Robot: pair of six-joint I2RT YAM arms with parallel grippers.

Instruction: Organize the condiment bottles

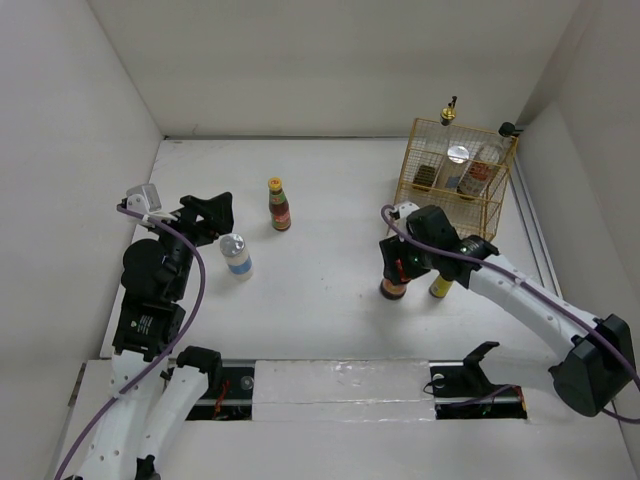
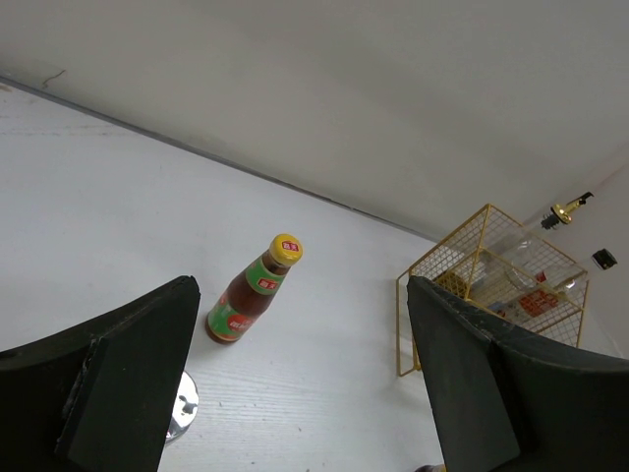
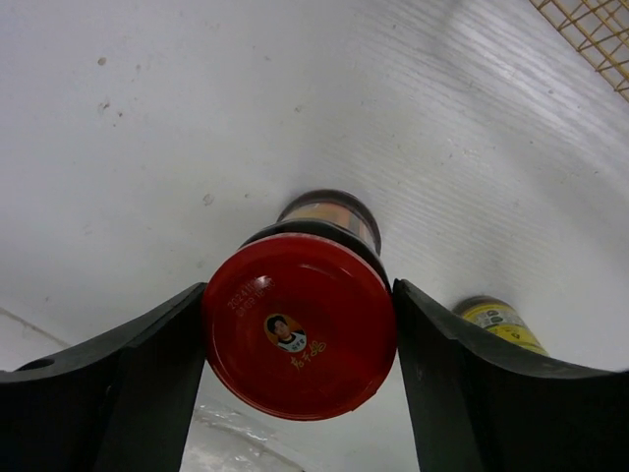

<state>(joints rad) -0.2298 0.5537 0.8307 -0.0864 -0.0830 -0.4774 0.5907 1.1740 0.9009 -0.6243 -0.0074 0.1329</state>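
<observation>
My right gripper (image 1: pixel 396 268) is shut on the red-lidded dark jar (image 1: pixel 393 287); in the right wrist view both fingers press the red lid (image 3: pixel 300 324), and the jar's base seems to rest on the table. A small yellow-labelled bottle (image 1: pixel 441 287) stands just right of it and also shows in the right wrist view (image 3: pixel 501 323). My left gripper (image 1: pixel 215 215) is open and empty. A silver-lidded blue-labelled bottle (image 1: pixel 236 256) stands just near it. A yellow-capped red-labelled bottle (image 1: pixel 279 204) stands to its right, seen ahead in the left wrist view (image 2: pixel 252 290).
The gold wire basket (image 1: pixel 500 205) stands at the far right and holds several bottles, one silver-lidded (image 1: pixel 458 154), one gold-capped (image 1: pixel 449 110). It shows in the left wrist view (image 2: pixel 437 265) too. White walls close in the table at back and sides.
</observation>
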